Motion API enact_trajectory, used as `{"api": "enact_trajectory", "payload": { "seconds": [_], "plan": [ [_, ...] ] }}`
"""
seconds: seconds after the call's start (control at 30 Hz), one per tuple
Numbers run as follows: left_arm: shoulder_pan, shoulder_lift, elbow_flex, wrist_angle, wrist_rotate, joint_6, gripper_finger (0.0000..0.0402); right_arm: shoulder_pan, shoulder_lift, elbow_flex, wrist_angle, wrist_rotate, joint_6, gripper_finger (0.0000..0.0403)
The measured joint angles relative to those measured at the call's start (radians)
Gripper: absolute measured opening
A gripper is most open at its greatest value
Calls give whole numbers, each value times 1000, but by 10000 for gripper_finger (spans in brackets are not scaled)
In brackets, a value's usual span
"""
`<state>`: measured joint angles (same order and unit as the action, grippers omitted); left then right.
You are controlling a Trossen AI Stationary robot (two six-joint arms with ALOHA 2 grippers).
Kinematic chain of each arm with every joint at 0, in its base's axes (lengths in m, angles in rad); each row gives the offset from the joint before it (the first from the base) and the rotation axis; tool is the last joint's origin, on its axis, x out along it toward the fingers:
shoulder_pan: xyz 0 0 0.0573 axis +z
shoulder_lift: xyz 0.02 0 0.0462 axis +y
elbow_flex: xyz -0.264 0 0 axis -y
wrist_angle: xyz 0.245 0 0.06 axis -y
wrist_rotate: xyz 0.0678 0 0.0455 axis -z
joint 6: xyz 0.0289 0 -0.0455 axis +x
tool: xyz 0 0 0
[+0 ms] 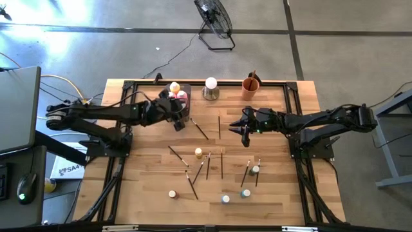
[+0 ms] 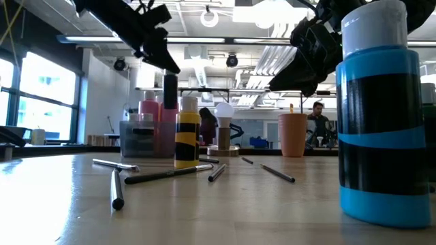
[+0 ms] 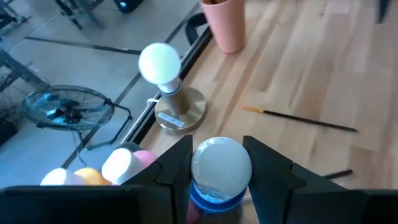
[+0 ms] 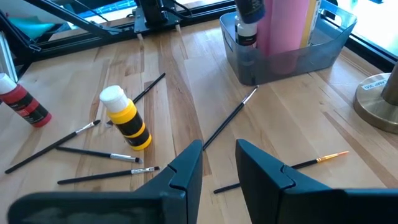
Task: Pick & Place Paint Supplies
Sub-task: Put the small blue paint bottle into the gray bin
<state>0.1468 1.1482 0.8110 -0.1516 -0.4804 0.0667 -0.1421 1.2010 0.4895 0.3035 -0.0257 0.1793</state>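
The left gripper hangs at the upper left of the surface in the high view, its fingers clamped on a white-capped blue bottle right over the grey tray, where pink bottles already stand. The main risk, as I judge it, is the bottle coming down on a neighbour's cap or on the tray wall and tipping over (the free slot looks tight). A release from too high would likely bounce it out. The right gripper hovers right of centre in the high view, its fingers slightly apart and holding nothing, above a dark paintbrush. Thin brushes lie flat and may slip or roll. The yellow striped bottle stands close by and could get knocked.
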Motion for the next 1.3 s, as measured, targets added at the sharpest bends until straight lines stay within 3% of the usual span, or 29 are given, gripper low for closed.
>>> {"api": "enact_trajectory", "payload": {
  "seconds": [0.4, 0.73, 1.0, 1.3],
  "plan": [
    [24, 0, -193, 258, -79, -62, 125, 0, 0, 0, 0, 0, 0, 91],
    [32, 34, -240, 294, -117, -99, 125, 0, 0, 0, 0, 0, 0, 91],
    [116, 132, -239, 336, -19, -146, 125, 0, 0, 0, -1, 0, 0, 91],
    [157, 146, -239, 334, 48, -178, 125, 0, 0, 0, -1, 0, 0, 91]
  ]
}}
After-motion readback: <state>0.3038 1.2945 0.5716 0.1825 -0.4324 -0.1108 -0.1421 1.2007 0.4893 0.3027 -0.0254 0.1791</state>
